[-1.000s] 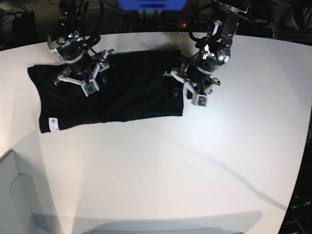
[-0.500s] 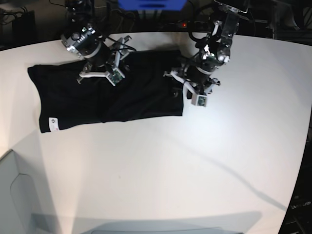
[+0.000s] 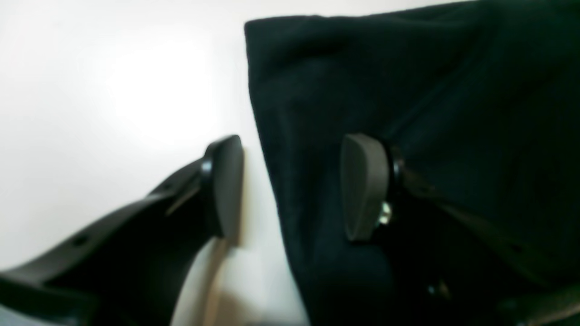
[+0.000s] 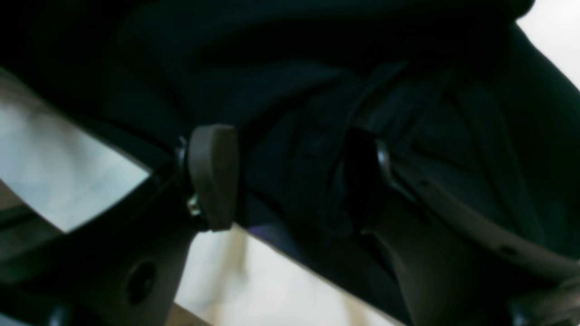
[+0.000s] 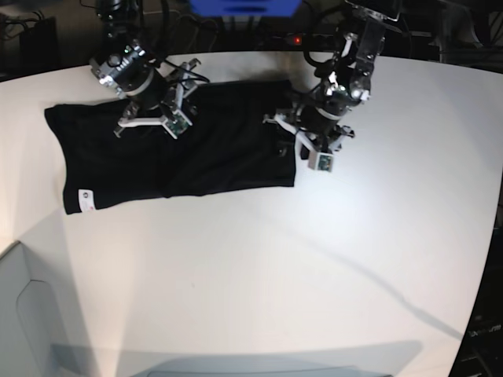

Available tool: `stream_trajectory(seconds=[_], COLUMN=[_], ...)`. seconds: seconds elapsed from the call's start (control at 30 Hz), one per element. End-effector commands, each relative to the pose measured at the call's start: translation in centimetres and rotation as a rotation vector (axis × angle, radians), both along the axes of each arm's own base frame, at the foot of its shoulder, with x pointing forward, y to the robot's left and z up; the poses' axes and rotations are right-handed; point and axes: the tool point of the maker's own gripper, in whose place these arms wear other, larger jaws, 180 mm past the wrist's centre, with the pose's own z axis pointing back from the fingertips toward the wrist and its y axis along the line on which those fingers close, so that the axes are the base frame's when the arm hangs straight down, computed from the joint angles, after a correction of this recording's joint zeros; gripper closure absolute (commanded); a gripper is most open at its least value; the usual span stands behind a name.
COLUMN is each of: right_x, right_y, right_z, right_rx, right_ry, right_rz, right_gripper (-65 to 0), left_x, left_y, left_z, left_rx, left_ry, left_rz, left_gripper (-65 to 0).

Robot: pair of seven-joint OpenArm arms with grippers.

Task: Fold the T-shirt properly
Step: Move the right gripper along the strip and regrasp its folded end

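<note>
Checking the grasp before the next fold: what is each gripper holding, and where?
Nothing. The left gripper straddles the T-shirt edge, open; the right gripper hangs open over cloth.

The T-shirt [image 5: 173,153] is plain black, with a small white tag [image 5: 85,199]. The desk [image 5: 314,251] is white. Both sets of jaws are black with dull grey pads [image 3: 362,185].

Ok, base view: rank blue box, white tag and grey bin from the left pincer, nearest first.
From the left pincer:
1. Blue box, top centre.
2. White tag, T-shirt's front-left corner.
3. Grey bin, bottom-left corner.
</note>
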Motion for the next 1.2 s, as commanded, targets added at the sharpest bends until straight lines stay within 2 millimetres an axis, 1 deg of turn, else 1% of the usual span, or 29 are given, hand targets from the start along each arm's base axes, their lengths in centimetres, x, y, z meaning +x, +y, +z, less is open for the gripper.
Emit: stream_trajectory(seconds=[0.0,0.07,0.13,0.2,0.23,0.33,0.43,0.53,0.6,0.7,0.8,1.0,1.13,1.17], right_x=[0.4,0.3,0.1,-0.1,-0.2,-0.5,-1.0,-1.2,-1.8,-1.9,-2.3,-2.1,-1.9,-1.8], right_y=[0.1,0.1,-0.1,-0.2,-0.2,-1.0,-1.1,-1.7,-2.0,-2.2,-3.1,-4.8,-5.6,-5.8], right_z=[0.7,0.6,0.3,0.1,0.1,0.0,-0.2,-0.3,-0.6,-0.7,-0.9,-0.9,-0.8,-0.7], right_rx=[0.015,0.013,0.007,0.005,0.005,-0.008,-0.008,-0.031,-0.039,-0.047,-0.06,-0.084,-0.097,-0.1], right_ry=[-0.028,-0.026,-0.014,-0.008,-0.006,0.0,0.007,0.012,0.027,0.029,0.04,0.038,0.034,0.032], right_rz=[0.007,0.008,0.011,0.009,0.009,-0.005,-0.005,0.008,0.013,0.016,-0.006,-0.048,-0.067,-0.073], right_gripper=[-34.0,-27.2,-16.5,-3.8,0.0,0.0,0.0,0.0,0.0,0.0,0.0,0.0,0.0,-1.9], left_x=[0.6,0.7,0.7,0.7,0.7,0.7,0.9,1.1,1.3,1.3,1.3,1.3,1.3,1.3], left_y=[0.0,0.0,0.0,0.0,0.0,0.0,0.0,0.1,0.1,0.1,0.1,0.1,0.1,0.1], left_z=[0.9,0.9,0.9,0.9,0.9,0.9,1.1,1.2,1.3,1.3,1.3,1.3,1.3,1.3], left_rx=[-0.008,-0.008,-0.008,-0.008,-0.008,-0.008,-0.008,-0.007,-0.007,-0.007,-0.007,-0.007,-0.007,-0.007], left_ry=[-0.037,-0.038,-0.038,-0.038,-0.038,-0.038,-0.043,-0.049,-0.052,-0.052,-0.052,-0.052,-0.052,-0.052], left_rz=[0.002,0.003,0.003,0.003,0.003,0.003,0.006,0.007,0.009,0.009,0.009,0.009,0.009,0.009], left_gripper=[-33.8,-33.8,-33.8,-33.8,-33.8,-33.8,-33.8,-33.8,-33.8,-33.8,-33.8,-33.8,-33.8,-33.8])
